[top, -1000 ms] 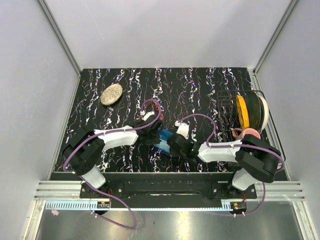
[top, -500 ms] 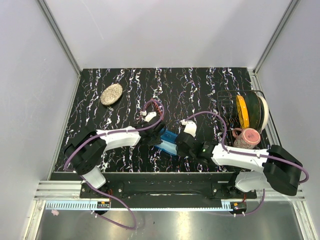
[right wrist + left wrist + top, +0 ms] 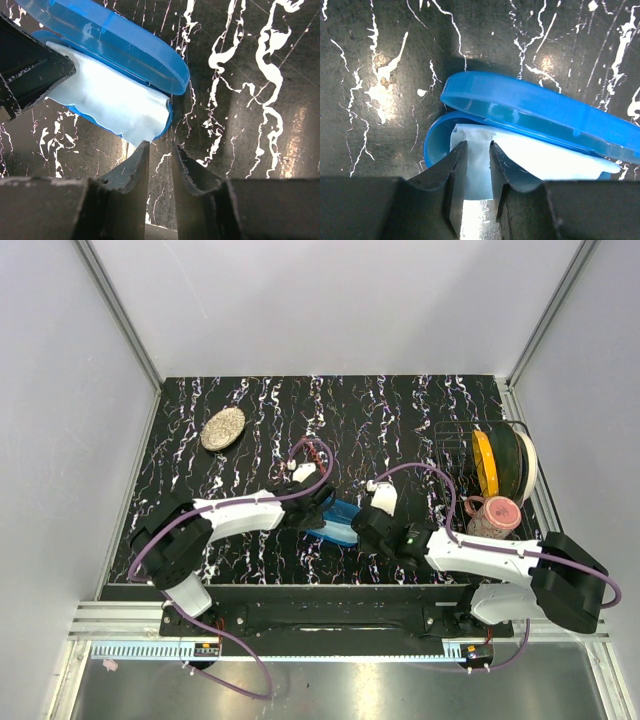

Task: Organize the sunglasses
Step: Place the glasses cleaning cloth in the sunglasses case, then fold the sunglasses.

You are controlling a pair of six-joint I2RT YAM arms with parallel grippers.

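Our left gripper (image 3: pixel 478 147) sits at one end of the blue case (image 3: pixel 535 107), and its two fingers have only a thin gap between them. The light blue cloth (image 3: pixel 540 157) shows in that gap. We think the fingers are too far apart to pinch it.

Our right gripper (image 3: pixel 160 146) sits at the other end, also with a thin gap and nothing in it. A corner of the cloth hangs just past its tips.

We think we have one gripper at each end so the case cannot slide when we push.

The lid is wide open, and the cloth pokes out on the open side, so the lid cannot shut yet. We can see part of the red sunglasses. They are outside the case, on the table behind our left gripper. The cloth needs tucking in next.

The table (image 3: pixel 400 410) is black with white streaks, and shiny. A wire rack (image 3: pixel 455 455) with a yellow plate (image 3: pixel 483 462) and a pink cup (image 3: pixel 497 512) stands on the right. A silvery oval thing (image 3: pixel 222 428) lies far left. Plain white walls (image 3: pixel 330 300) stand around us.
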